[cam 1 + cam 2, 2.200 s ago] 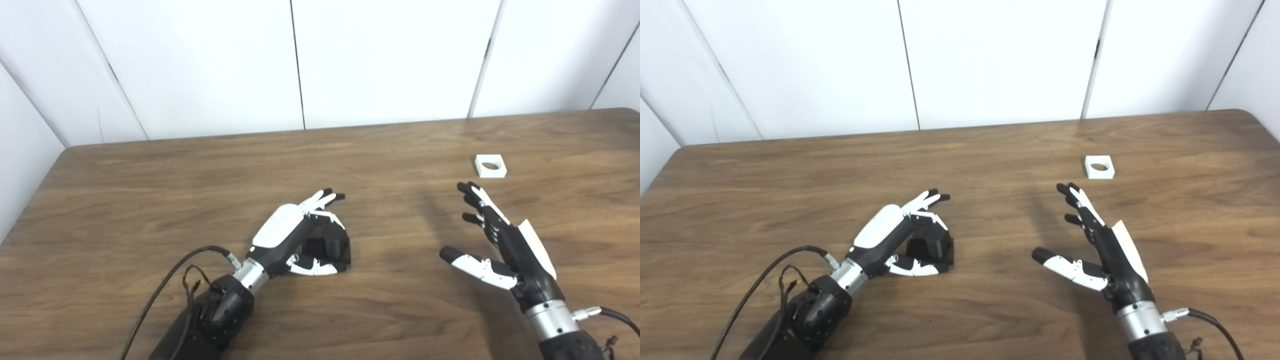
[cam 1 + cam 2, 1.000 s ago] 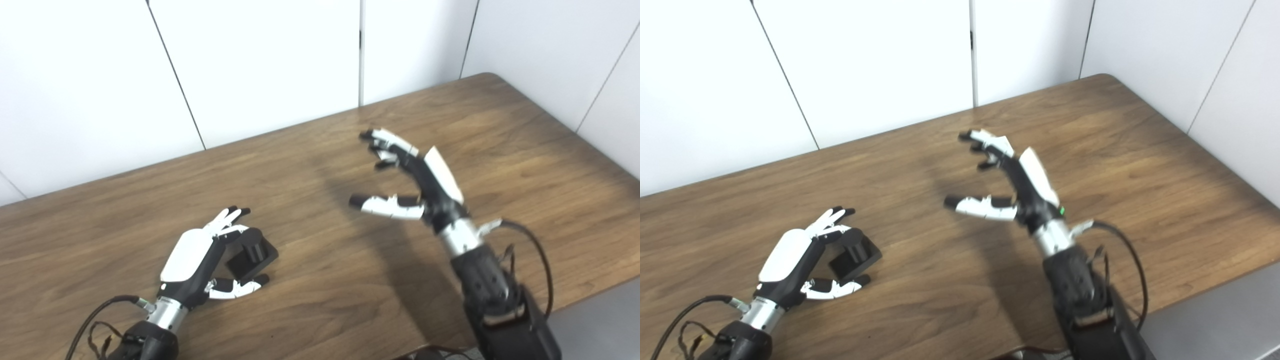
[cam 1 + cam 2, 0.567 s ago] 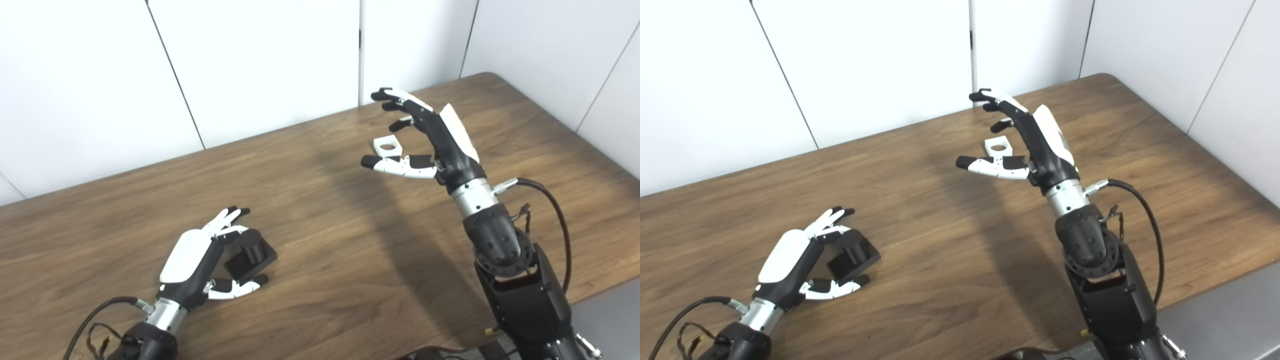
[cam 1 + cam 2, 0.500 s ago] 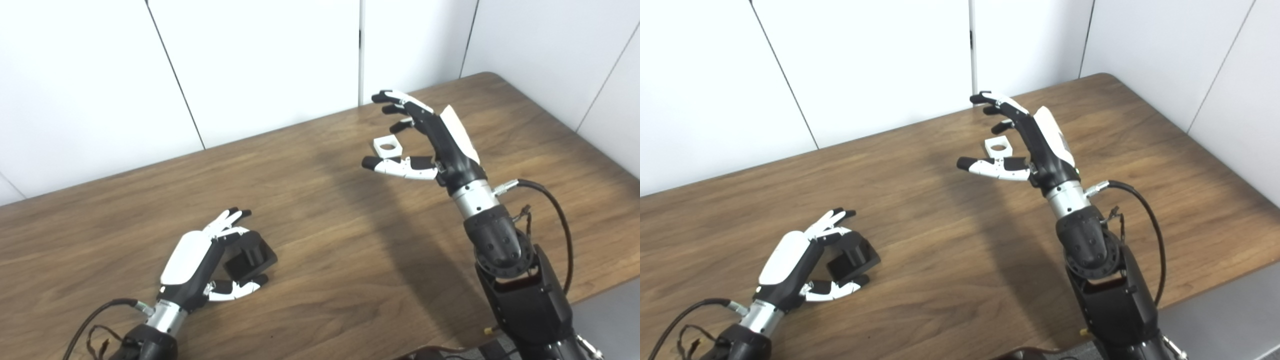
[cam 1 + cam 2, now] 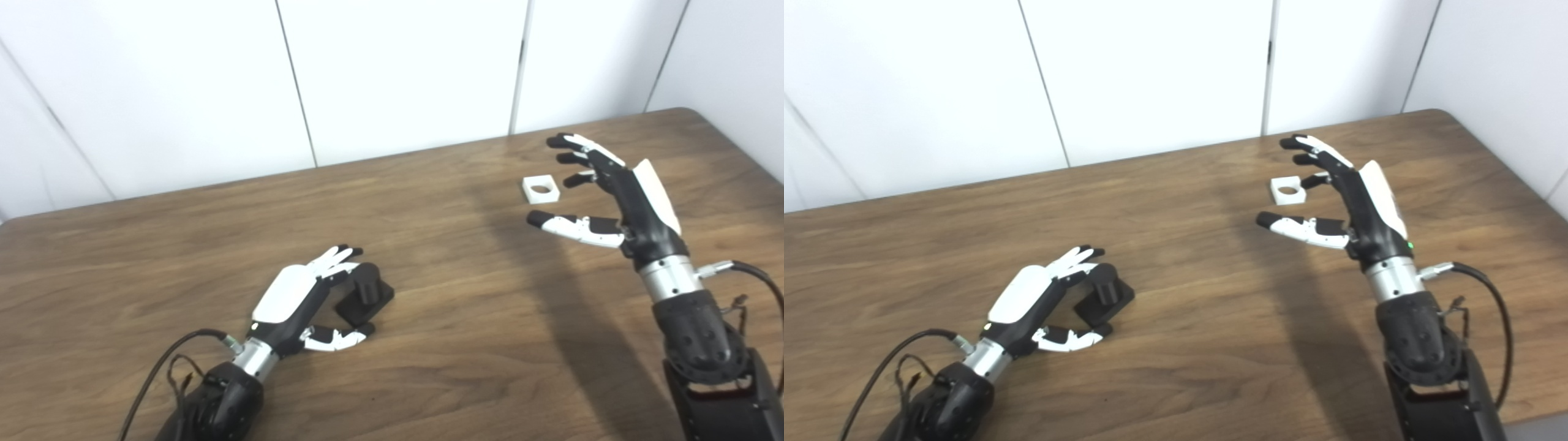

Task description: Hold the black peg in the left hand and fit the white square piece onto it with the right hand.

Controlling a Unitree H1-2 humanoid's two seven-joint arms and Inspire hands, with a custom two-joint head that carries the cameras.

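The black peg [image 5: 365, 296], a short cylinder on a square black base, stands on the wooden table [image 5: 441, 343]. My left hand [image 5: 300, 297] lies around it, fingers spread behind it and thumb in front, open and not clasped on it. The white square piece [image 5: 541, 188], with a round hole in it, lies flat at the far right of the table. My right hand [image 5: 612, 190] hovers over and just right of it, open, with fingers arched past it and thumb stretched out in front; it does not touch the piece.
White wall panels [image 5: 398, 73] close off the table's far edge. The table's right edge [image 5: 1507, 165] runs near my right arm. A black cable [image 5: 165, 361] trails from the left wrist, and another cable [image 5: 1488, 288] from the right wrist.
The camera has swung left, shifting the whole picture right. My right hand has stayed spread above the white piece. The left hand still lies around the peg.
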